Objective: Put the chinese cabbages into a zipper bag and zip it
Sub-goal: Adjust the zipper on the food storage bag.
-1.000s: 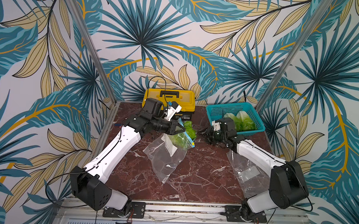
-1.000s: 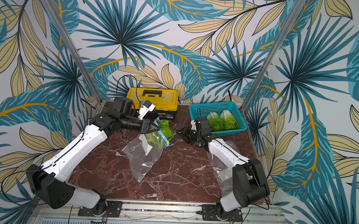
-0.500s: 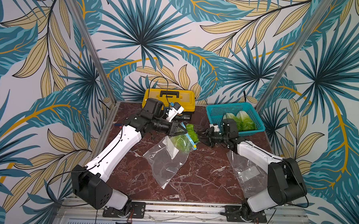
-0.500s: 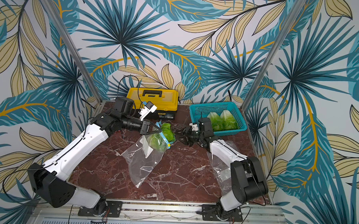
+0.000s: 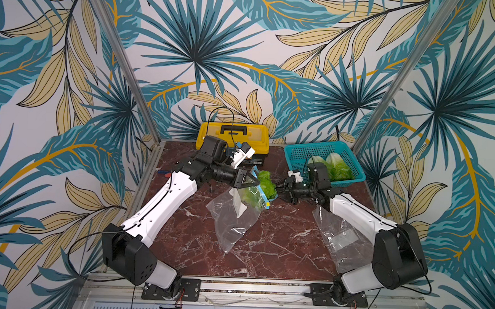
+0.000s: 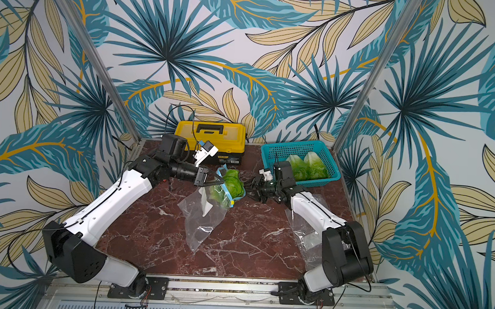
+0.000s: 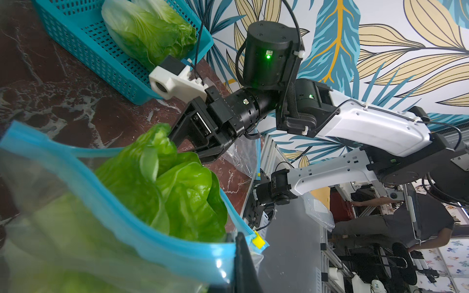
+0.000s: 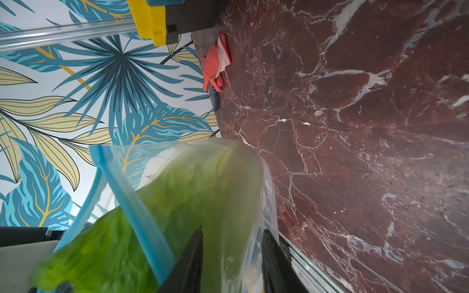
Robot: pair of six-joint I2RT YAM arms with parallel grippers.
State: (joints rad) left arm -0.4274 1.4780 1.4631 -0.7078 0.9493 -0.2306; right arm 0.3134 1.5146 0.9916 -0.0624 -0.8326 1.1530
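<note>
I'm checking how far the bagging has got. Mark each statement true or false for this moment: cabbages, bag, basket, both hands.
1. Two Chinese cabbages lie in the teal plastic basket. True.
2. The clear zipper bag with the blue strip is zipped shut. False: its mouth gapes, with a green cabbage sticking out.
3. The left hand is shut on the bag's rim. True.
4. The right hand is in the basket. False: it is at the cabbage at the bag's mouth.
5. The yellow toolbox stands open. False: its lid is down.

Palm-leaf wallpaper (image 5: 193, 43) in teal and tan wraps three sides of the dark red marble table (image 5: 279, 242), with slanted aluminium posts (image 5: 121, 60) rising from its far corners.
</note>
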